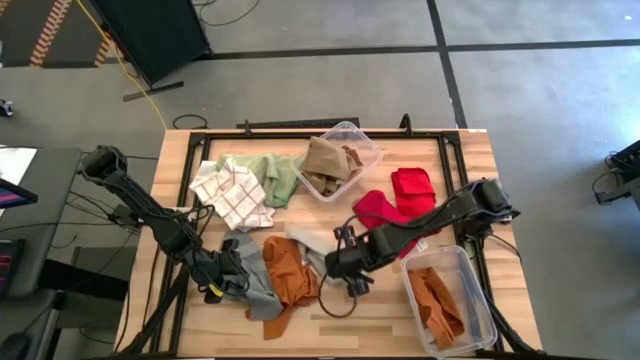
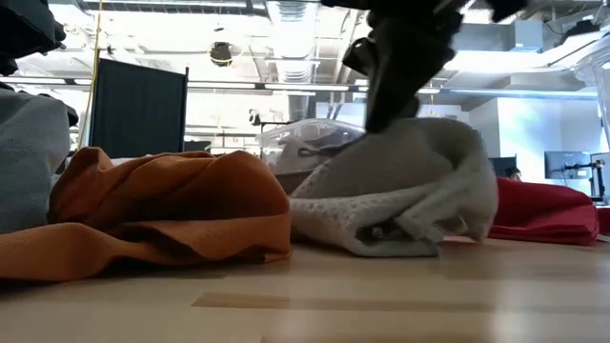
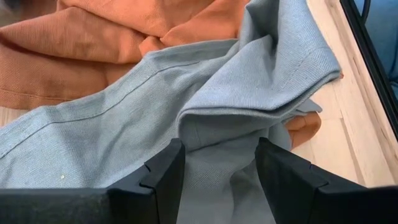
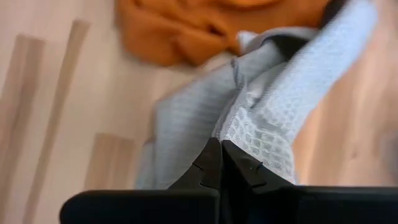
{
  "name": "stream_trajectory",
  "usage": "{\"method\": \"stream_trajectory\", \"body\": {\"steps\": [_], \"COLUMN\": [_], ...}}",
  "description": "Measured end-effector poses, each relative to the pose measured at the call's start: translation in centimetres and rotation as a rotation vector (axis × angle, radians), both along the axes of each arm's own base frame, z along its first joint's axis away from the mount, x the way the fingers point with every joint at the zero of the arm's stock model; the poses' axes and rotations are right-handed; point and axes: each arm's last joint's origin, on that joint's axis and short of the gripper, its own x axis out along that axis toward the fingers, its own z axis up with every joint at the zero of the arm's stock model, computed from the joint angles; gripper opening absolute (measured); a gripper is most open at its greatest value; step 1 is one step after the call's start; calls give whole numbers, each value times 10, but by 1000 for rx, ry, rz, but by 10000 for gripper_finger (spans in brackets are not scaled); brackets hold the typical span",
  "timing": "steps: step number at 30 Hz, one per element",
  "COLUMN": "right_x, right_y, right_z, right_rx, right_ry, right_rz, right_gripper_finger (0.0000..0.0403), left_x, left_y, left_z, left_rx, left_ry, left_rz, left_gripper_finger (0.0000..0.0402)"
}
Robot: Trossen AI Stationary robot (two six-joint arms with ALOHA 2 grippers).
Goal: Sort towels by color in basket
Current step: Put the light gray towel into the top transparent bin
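My left gripper (image 1: 228, 268) is low over a grey towel (image 1: 258, 278) near the table's front left. In the left wrist view its open fingers (image 3: 219, 162) stand either side of a ridge of that grey towel (image 3: 155, 106). A rust orange towel (image 1: 290, 272) lies against it. My right gripper (image 1: 345, 262) is shut on a white waffle-weave towel (image 2: 400, 191) at the table's middle front. Red towels (image 1: 400, 198), a pale green one (image 1: 278, 175) and white-checked ones (image 1: 235, 195) lie flat on the table. My left gripper comes down on the grey towel from above. Its open fingers (image 3: 165, 177) rest on the cloth, and a raised fold (image 3: 224, 124) of it sits between them. The towel lies on the table. My right gripper pinches a raised fold (image 4: 249, 134) of the white towel between its two fingers (image 2: 386, 114), pointing down from above. The cloth peaks up under the fingers. Its lower folds (image 2: 381, 233) rest on the table.
A clear basket (image 1: 365, 150) at the far middle holds tan towels (image 1: 325, 165). Another clear basket (image 1: 478, 300) at the front right holds rust orange towels (image 1: 435, 300). Bare wood shows at the front between the orange towel and that basket.
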Motion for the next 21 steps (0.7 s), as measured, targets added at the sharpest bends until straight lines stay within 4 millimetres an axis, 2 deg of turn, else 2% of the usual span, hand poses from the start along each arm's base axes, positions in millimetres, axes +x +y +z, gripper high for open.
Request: {"method": "stream_trajectory", "body": {"steps": [7,21], "right_x": [-7,-7], "right_y": [14,14], "right_z": [3,3], "right_rx": [18,24], "right_ry": [-3,-6], "right_rz": [5,-6], "right_gripper_finger": [31,32], "left_x": [0,0], "left_y": [0,0], "left_z": [0,0], "left_rx": [1,-2], "left_ry": [1,1], "left_rz": [0,2], "left_gripper_finger": [185,185]}}
